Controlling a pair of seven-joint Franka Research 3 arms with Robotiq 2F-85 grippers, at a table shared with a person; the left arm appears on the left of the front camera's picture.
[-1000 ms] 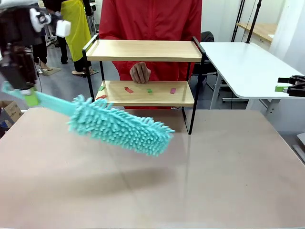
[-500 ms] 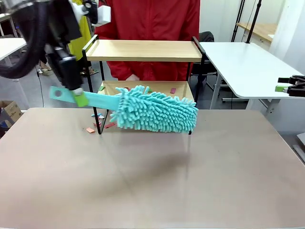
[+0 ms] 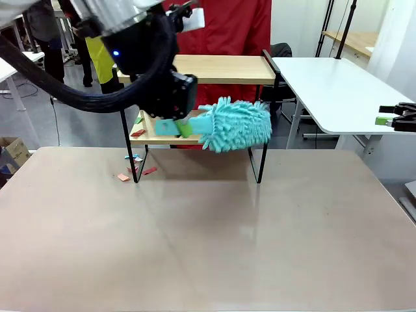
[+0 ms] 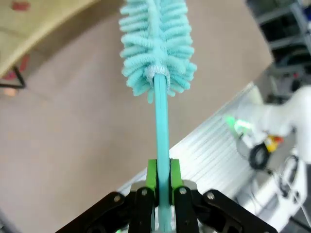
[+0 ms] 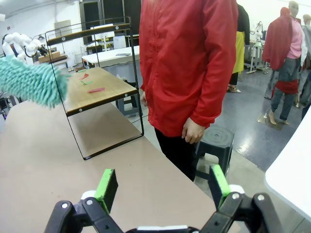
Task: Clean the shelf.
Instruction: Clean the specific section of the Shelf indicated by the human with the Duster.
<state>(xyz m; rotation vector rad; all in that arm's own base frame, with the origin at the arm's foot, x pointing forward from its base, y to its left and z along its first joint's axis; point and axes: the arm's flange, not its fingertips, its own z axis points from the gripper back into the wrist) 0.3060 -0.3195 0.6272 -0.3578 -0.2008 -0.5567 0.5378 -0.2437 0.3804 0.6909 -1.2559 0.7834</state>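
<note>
**Light shelf, bulky arm: the sweep could shove the rack or just scatter the mess**

The beige tabletop (image 3: 260, 247) carries the shelf (image 3: 221, 69) at the middle of its far edge, with a person (image 3: 227, 26) in a red jacket standing right behind it. Nothing appears to anchor the rack. A sideways push could slide it along that edge or tip it toward the person.

The left arm (image 3: 140, 45) crowds the shelf's left end, its wrist close to the black frame. If it reaches deeper between the boards, it may strike the top board or the near left post.

The duster (image 3: 237, 125) is held in the air in front of the lower board, its fluffy head near the right end by the near right post. The fibres could snag on the post or the raised rail.

The left gripper (image 4: 163, 170) has its green pads pinched on the duster's thin handle. With the head far out from that pinch, drag on the board could twist or slip the handle.

The right gripper (image 5: 163, 182) hangs with fingers spread wide, holding nothing, well off to the right.

Small scraps (image 3: 123, 177) lie on the tabletop by the shelf's left foot, and more (image 5: 96, 90) sit on the lower board. A hard stroke would probably fling these about rather than clear them.
</note>
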